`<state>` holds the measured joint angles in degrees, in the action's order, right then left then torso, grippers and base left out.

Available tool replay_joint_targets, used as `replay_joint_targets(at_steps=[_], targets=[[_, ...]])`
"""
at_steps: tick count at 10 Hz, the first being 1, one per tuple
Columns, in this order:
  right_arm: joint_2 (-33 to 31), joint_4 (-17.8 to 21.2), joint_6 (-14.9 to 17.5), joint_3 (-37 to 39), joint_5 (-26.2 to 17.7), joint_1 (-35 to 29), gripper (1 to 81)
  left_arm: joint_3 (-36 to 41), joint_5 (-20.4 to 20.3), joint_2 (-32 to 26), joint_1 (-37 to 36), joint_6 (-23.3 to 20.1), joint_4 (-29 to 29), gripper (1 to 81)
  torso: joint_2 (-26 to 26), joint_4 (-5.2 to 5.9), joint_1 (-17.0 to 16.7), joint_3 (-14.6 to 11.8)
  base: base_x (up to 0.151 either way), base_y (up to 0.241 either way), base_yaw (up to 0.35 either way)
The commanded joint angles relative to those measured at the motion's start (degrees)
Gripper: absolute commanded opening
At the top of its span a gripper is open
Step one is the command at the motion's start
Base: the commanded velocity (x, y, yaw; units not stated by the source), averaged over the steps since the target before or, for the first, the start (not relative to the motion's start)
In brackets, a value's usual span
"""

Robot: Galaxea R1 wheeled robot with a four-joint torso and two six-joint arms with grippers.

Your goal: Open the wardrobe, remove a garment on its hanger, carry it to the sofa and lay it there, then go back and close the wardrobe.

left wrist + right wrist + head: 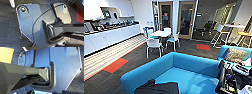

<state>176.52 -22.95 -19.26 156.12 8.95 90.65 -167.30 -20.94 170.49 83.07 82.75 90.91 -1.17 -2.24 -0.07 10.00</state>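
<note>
On sofa (191,75) seat: garment (159,88) apparently lying loose | fingers' state: cannot tell

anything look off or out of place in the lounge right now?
One thing: a black garment of thin soft fabric lies crumpled on the seat of the large bright blue upholstered sofa, near its front edge, bunched rather than spread flat. The white table and white chairs beyond look orderly.
</note>
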Motion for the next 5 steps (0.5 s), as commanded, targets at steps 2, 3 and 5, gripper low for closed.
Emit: replay_joint_targets(at_steps=[2, 3, 5], targets=[[0.53, 0.37, 0.10, -0.13, -2.80, -1.04, 81.1, -0.57, 1.96, -0.40, -1.90, -0.13, 0.68, 81.1, 0.00, 0.00, 0.07, 0.00, -0.031, 0.000, 0.000], [0.53, 0.37, 0.10, -0.13, -2.80, -0.95, 81.1, -0.57, 1.96, -0.32, -1.90, -0.13, 0.68, 81.1, 0.00, 0.00, 0.07, 0.00, -0.066, 0.000, 0.000], [0.53, 0.37, 0.19, -0.13, -2.88, -1.04, 81.1, -0.57, 1.96, -0.32, -1.90, -0.13, 0.68, 81.1, 0.02, 0.00, 0.07, 0.00, -0.069, 0.000, 0.000]])
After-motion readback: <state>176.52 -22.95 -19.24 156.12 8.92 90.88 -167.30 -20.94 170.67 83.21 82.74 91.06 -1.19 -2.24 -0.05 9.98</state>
